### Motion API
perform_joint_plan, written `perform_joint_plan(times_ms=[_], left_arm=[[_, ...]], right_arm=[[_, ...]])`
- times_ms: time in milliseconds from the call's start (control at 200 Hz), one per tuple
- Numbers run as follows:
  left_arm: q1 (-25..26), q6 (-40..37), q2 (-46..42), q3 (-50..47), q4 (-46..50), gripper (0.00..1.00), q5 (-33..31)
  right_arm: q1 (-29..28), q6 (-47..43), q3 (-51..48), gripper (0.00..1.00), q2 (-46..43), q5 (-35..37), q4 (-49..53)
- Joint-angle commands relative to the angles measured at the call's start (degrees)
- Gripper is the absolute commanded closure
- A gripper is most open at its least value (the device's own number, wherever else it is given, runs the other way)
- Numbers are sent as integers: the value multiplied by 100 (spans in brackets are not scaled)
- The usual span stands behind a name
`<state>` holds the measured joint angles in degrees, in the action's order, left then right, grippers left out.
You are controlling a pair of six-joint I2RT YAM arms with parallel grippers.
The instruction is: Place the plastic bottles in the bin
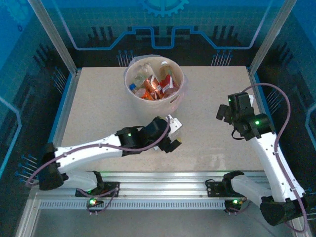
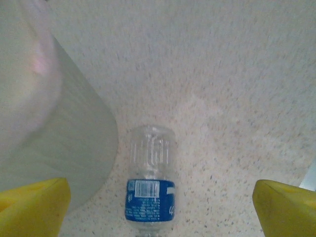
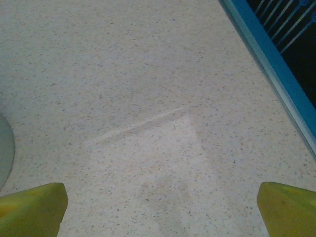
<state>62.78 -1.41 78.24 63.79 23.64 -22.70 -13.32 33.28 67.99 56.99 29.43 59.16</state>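
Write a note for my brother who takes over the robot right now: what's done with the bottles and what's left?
Left end effector: open, hovering over a clear plastic bottle with a blue label, not touching it.
Right end effector: open, holding nothing, above the speckled table.
Things: that bottle lies on its side on the table, beside the big round white bin.
Done: several plastic bottles with red and orange labels are in the bin.
Left: grab the blue-label bottle and drop it in the bin.
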Motion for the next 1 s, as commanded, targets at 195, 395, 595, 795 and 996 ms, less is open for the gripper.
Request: perform_joint_plan(times_ms=[195,395,595,795,996], left_arm=[[10,530,1387,955,1113,4,103],[6,661,2027,1334,1379,4,-180],[-164,848,2523,1541,1568,4,-331],[-361,883,2744,1572,1527,4,-270],[-448,932,3011,1616,1554,4,-187]], right_arm=[[302,21,40,0,-67,-271,71],[359,-49,0,0,-70,-386,-33],[402,-84,-47,0,-81,-462,-93],[427,-85,-99,0,-84,-488,-145],[434,-84,-145,0,-74,-544,-216]])
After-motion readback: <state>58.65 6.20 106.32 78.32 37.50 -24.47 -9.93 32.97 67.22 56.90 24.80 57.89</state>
